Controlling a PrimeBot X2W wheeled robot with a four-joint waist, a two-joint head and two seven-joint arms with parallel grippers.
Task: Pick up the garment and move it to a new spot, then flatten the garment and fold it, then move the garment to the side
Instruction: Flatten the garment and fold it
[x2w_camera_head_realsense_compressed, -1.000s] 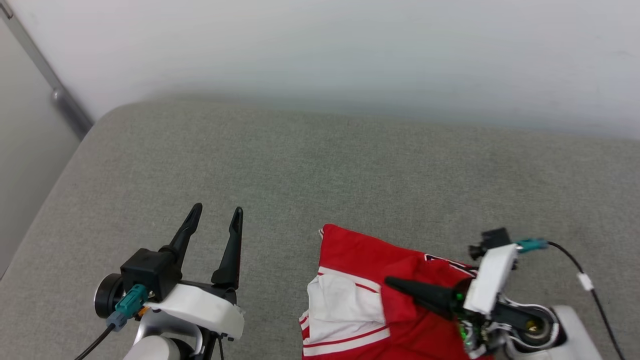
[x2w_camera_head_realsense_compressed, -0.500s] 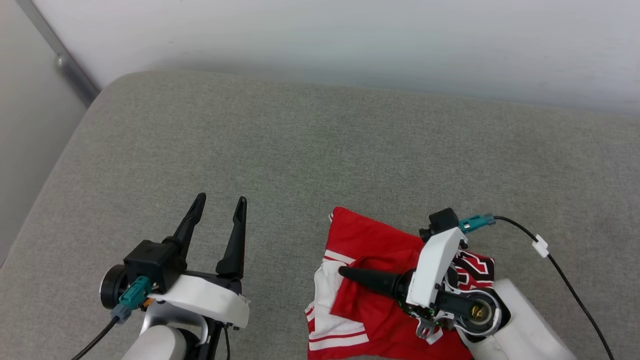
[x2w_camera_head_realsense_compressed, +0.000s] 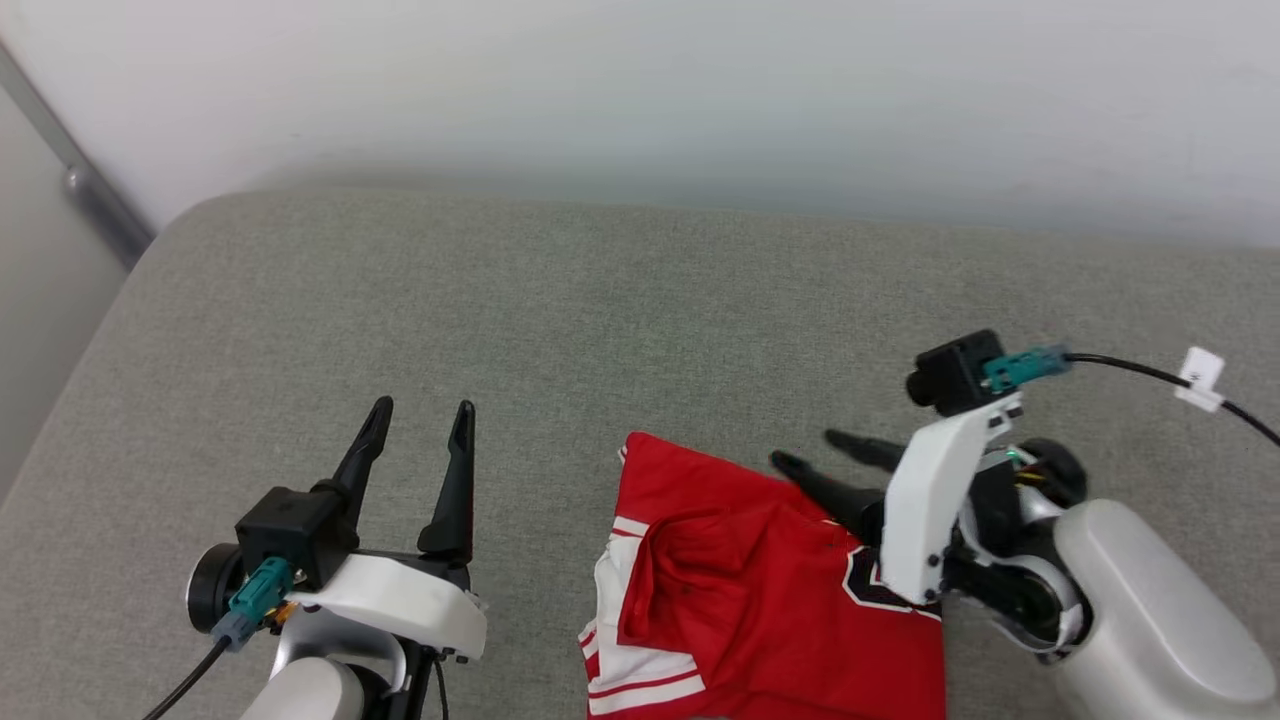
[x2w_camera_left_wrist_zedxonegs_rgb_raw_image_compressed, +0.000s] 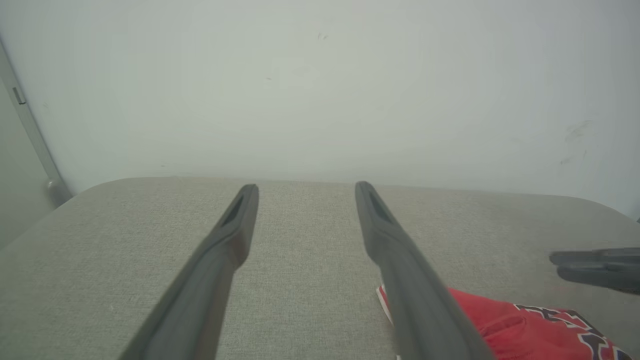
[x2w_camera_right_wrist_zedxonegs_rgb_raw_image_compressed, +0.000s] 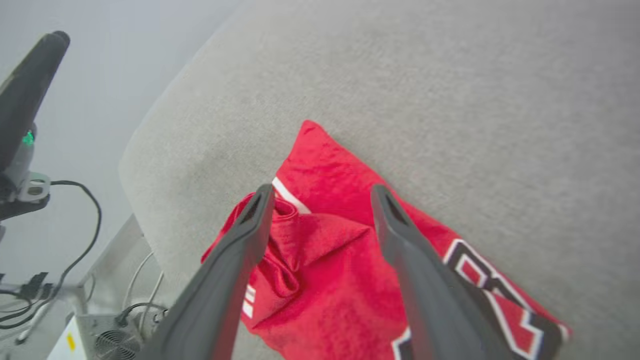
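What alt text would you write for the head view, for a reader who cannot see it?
A red basketball-style T-shirt with white sleeves and striped trim lies loosely folded on a grey fabric surface. The robot's right gripper, open and empty, reaches over the shirt's right side; the left gripper, open, hangs over bare fabric.

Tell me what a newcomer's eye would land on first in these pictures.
First comes the crumpled red short-sleeved shirt with white striped trim and black lettering, lying bunched on the grey fabric surface at the lower centre-right of the head view. Next is the right tool, its two dark fingers spread open over the shirt. The left tool hovers open over bare surface to the shirt's left.
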